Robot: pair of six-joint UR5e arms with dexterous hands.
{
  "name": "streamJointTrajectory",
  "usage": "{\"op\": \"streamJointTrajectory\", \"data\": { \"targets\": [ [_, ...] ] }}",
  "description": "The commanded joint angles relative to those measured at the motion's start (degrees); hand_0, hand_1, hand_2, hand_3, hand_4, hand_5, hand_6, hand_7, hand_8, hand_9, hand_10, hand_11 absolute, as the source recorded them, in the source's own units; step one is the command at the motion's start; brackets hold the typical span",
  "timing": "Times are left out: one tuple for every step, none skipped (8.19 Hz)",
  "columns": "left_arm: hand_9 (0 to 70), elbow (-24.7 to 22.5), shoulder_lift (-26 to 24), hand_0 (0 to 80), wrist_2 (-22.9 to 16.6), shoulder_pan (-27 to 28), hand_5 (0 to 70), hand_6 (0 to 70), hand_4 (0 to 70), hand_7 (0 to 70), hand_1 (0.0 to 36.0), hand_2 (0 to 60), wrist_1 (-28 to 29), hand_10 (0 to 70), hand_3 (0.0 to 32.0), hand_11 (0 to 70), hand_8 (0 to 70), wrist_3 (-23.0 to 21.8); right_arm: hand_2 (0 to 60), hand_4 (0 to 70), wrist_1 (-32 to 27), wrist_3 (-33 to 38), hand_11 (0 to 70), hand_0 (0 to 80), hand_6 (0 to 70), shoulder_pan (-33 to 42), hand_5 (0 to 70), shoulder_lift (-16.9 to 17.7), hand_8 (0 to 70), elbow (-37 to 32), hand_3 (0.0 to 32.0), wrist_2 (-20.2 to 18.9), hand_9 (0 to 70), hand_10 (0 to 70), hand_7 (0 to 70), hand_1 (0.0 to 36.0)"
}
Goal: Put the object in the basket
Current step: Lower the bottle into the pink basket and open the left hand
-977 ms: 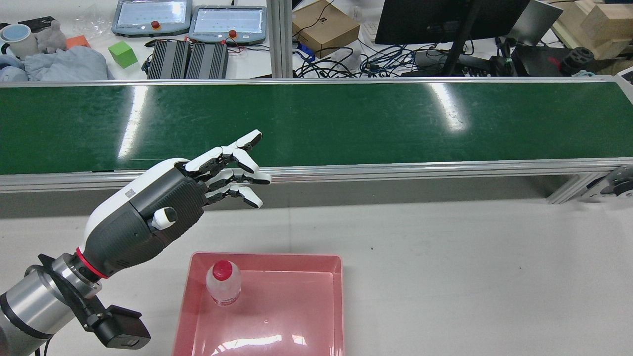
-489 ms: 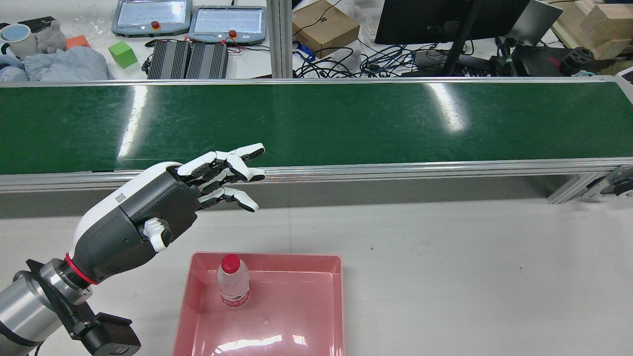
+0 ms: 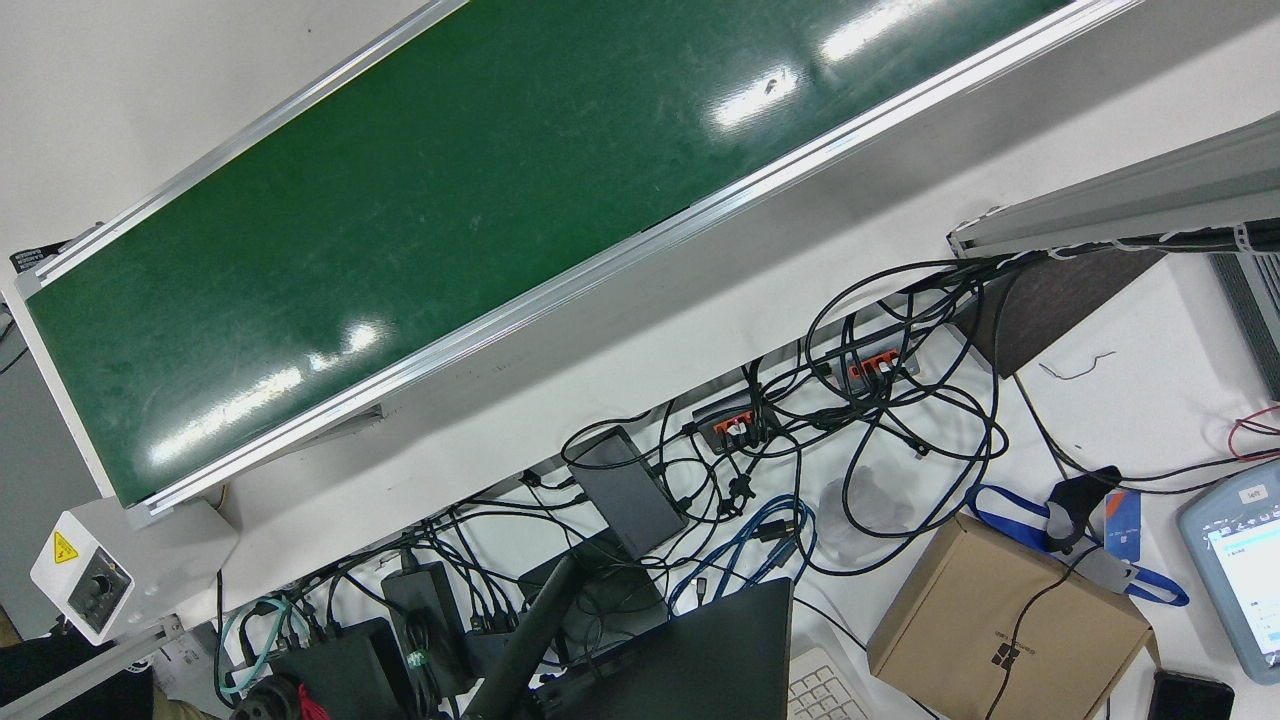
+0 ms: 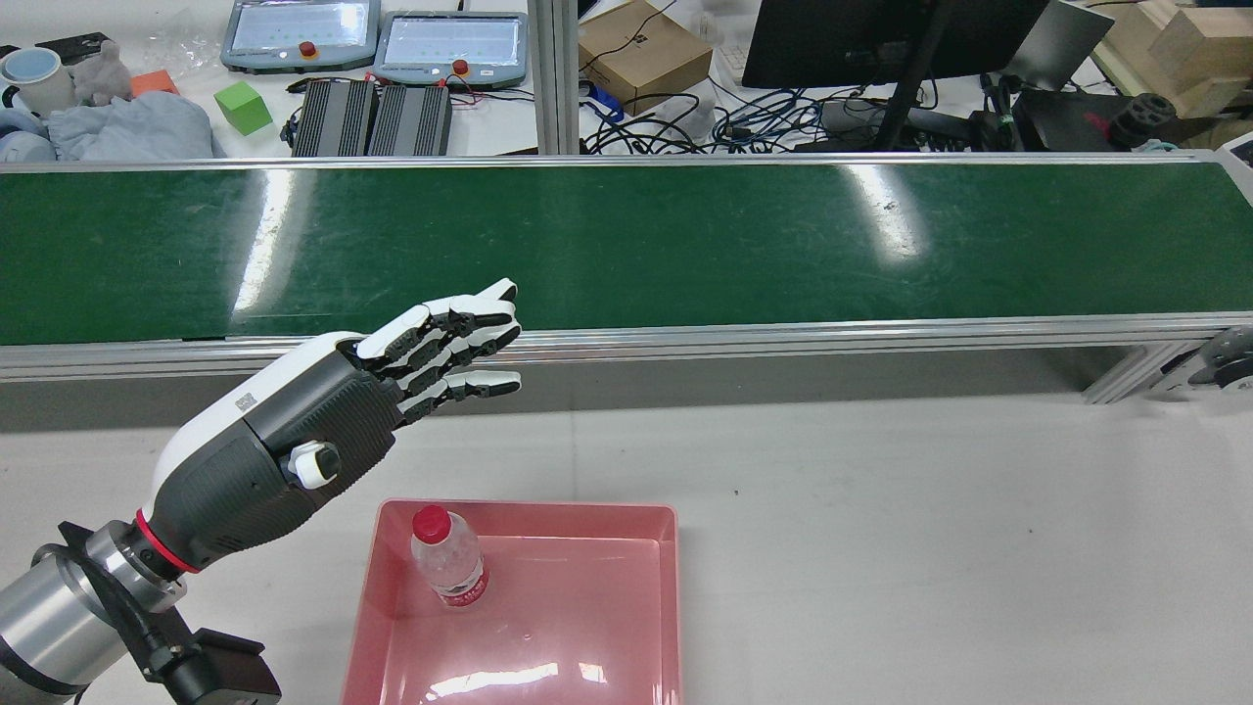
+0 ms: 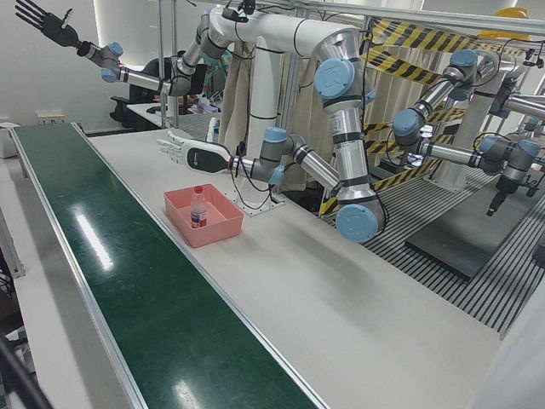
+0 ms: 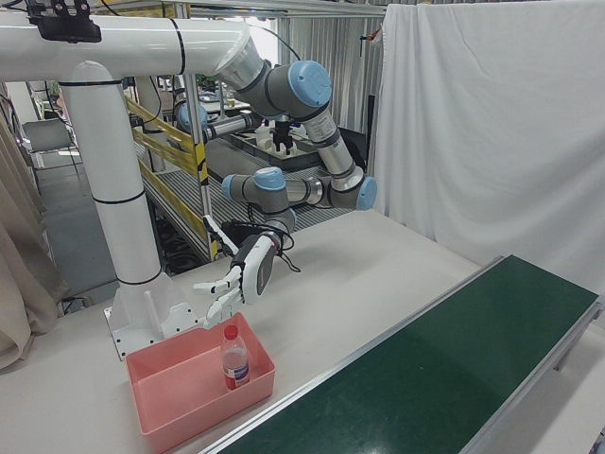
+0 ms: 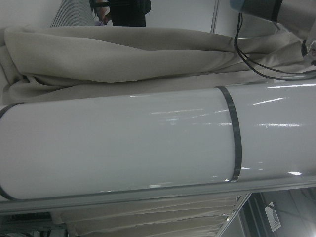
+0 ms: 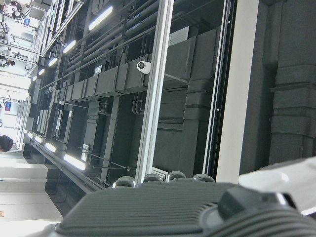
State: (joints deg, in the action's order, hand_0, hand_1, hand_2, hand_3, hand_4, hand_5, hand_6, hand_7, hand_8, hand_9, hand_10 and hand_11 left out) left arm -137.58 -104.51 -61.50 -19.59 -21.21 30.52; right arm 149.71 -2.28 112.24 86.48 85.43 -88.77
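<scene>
A clear plastic bottle [image 4: 448, 568] with a red cap and red label stands in the pink basket [image 4: 626, 511], near its far left corner, leaning slightly left in the rear view. The bottle [image 5: 198, 210] [image 6: 233, 359] looks upright from the front corners. My left hand [image 4: 333, 421] hovers open above the table behind and left of the basket [image 5: 223, 228] [image 6: 180, 416], fingers stretched toward the belt and holding nothing. The left hand [image 5: 183, 152] [image 6: 241, 274] does not touch the bottle. My right hand [image 5: 41, 21] is raised high with its fingers spread.
A long green conveyor belt [image 4: 626, 245] [image 3: 400, 220] runs across the far side of the white table [image 4: 881, 548]. Beyond the belt lie cables, teach pendants [image 4: 450, 44], a cardboard box [image 4: 641, 54] and a monitor. Other robot arms stand behind the station [image 5: 443, 136].
The bottle has rocked in the basket and now leans left. My left hand's fingers have straightened and drawn together, and the hand has shifted slightly.
</scene>
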Motion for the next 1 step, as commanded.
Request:
{"op": "streamJointTrajectory", "data": {
  "targets": [
    [8.2, 0.03, -0.17, 16.9, -0.29, 0.08, 24.0, 5.1, 6.0, 2.5, 0.0, 0.0, -0.58, 5.4, 11.2, 7.0, 7.3, -0.46, 0.0, 0.0, -0.03, 0.00, 0.0, 0.0, 0.0, 0.00, 0.0, 0.00, 0.0, 0.00, 0.0, 0.00, 0.0, 0.0, 0.0, 0.0]
  ]
}}
